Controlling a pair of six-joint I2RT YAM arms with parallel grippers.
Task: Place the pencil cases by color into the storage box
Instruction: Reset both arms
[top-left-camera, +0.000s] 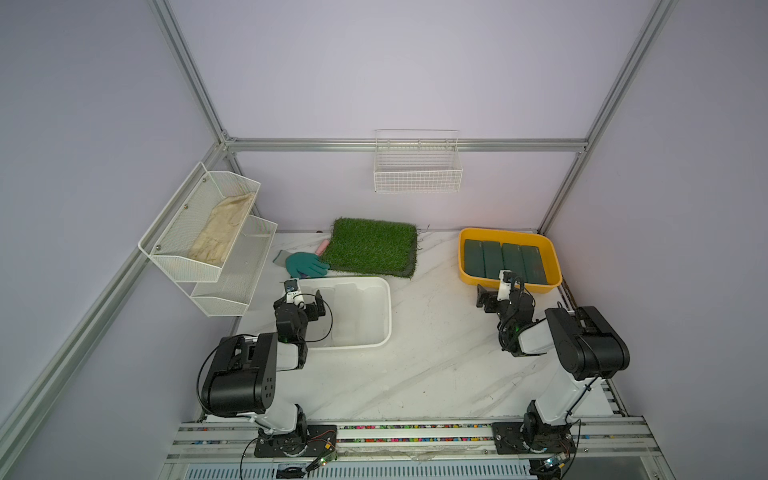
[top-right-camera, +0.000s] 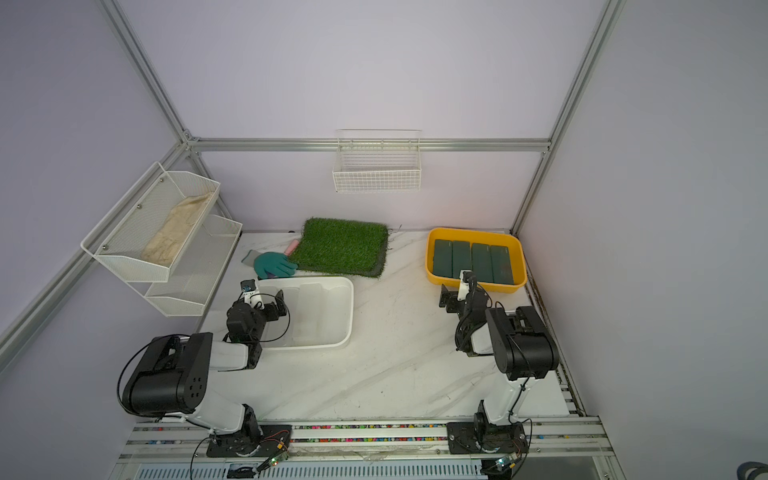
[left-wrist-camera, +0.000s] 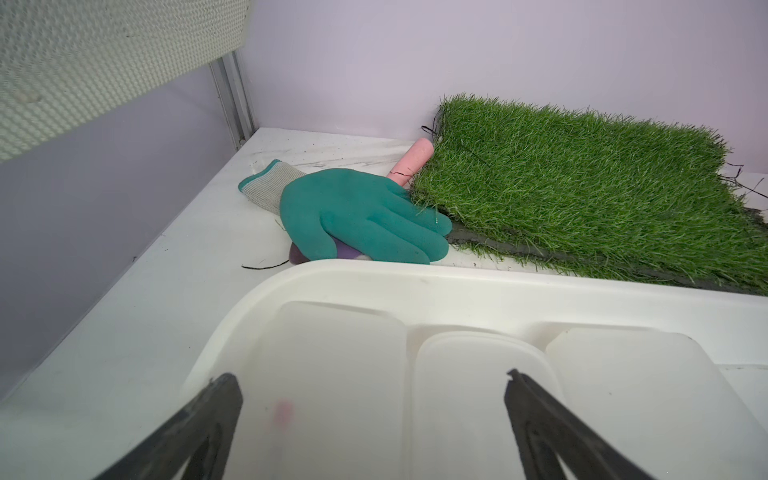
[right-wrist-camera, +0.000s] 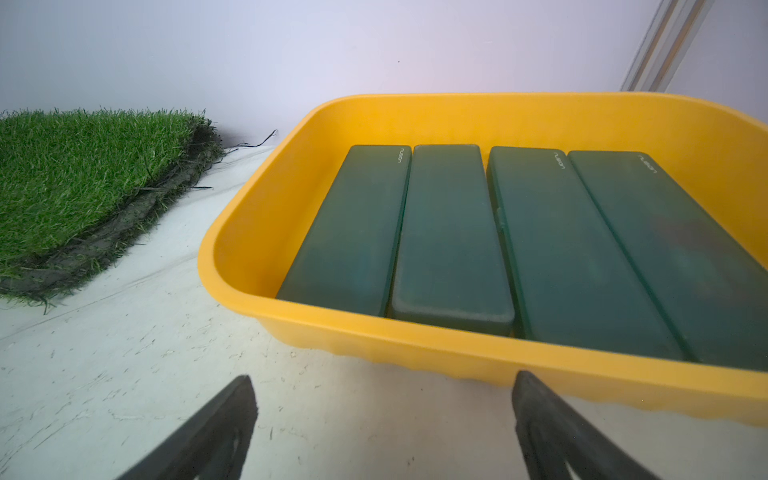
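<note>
Right gripper (right-wrist-camera: 384, 380) spread (empty), 4 green cases (right-wrist-camera: 451, 232)

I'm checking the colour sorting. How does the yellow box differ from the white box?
The yellow box holds four dark green cases lying flat side by side; the white box holds frosted white cases. The yellow box sits at the far right corner of the table, the white box on the left, near the teal glove. The yellow box looks shallower than the white box. Both are open, round-cornered plastic boxes.
</note>
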